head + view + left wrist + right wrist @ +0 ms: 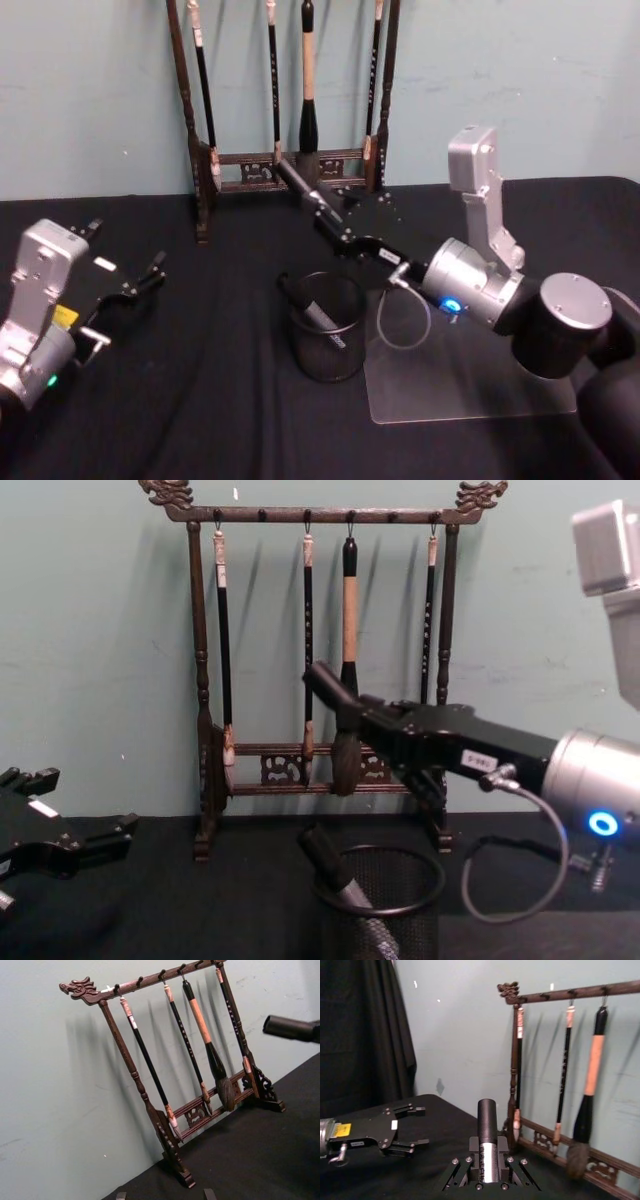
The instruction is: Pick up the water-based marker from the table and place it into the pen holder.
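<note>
My right gripper (338,222) hangs above and behind the pen holder (328,345), shut on a black water-based marker (300,188) with a silver band. The marker tilts up toward the back; in the right wrist view it (487,1145) sticks out between the fingers. From the chest, the held marker (326,687) is well above the mesh cup's rim (385,912). Another dark marker (313,309) leans inside the holder. My left gripper (140,290) rests open over the black table (200,400) at the left, with nothing in it.
A tall dark wooden brush rack (285,165) with hanging brushes stands at the back against the wall, just behind the held marker. A clear plastic sheet (470,385) lies on the cloth right of the holder, under my right arm.
</note>
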Controlling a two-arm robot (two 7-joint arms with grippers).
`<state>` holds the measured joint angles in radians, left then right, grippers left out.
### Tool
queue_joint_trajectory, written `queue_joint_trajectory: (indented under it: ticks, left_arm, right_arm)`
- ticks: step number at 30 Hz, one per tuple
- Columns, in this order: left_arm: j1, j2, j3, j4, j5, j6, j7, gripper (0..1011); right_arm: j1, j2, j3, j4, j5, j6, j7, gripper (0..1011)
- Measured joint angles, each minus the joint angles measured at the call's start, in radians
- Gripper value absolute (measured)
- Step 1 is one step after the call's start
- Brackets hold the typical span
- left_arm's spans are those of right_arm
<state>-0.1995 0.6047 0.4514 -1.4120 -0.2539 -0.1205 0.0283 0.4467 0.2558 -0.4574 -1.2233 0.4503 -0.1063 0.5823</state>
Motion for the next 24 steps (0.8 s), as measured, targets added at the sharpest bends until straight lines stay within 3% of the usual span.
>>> queue_joint_trajectory:
  ticks: [9, 24]
  left_arm:
    - [0.0, 0.0, 0.0, 0.0, 0.0, 0.0, 0.0, 1001]
    - [0.0, 0.0, 0.0, 0.0, 0.0, 0.0, 0.0, 1001]
  right_arm:
    - [0.015, -0.018, -0.037, 0.054, 0.011, 0.016, 0.014, 214]
    - [0.014, -0.025, -0.058, 0.085, 0.022, 0.037, 0.017, 213]
